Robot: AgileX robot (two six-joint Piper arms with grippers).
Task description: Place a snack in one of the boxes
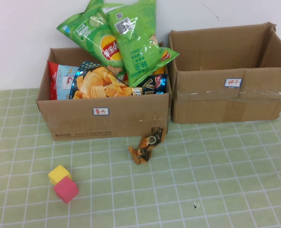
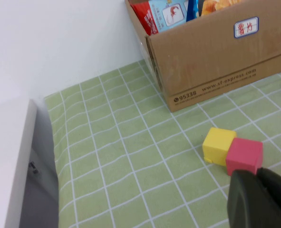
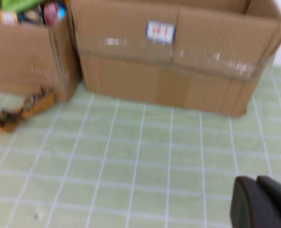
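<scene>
Right now you have both arms out of the high view. Your left gripper [image 2: 261, 199] shows only as a dark tip near the red cube [image 2: 244, 155] and yellow cube [image 2: 218, 145], and your right gripper [image 3: 264, 204] hangs low over bare cloth near the right box [image 1: 230, 90]; both are closed. Nothing is held. The loose snack [image 1: 147, 145] leans against the near face of the left box [image 1: 102, 118], which is already heaped with chip bags [image 1: 121, 40], so the empty right box looks the likelier home. Everything sits on a green checked tablecloth [image 1: 216, 190] before a plain white wall [image 1: 21, 28].
</scene>
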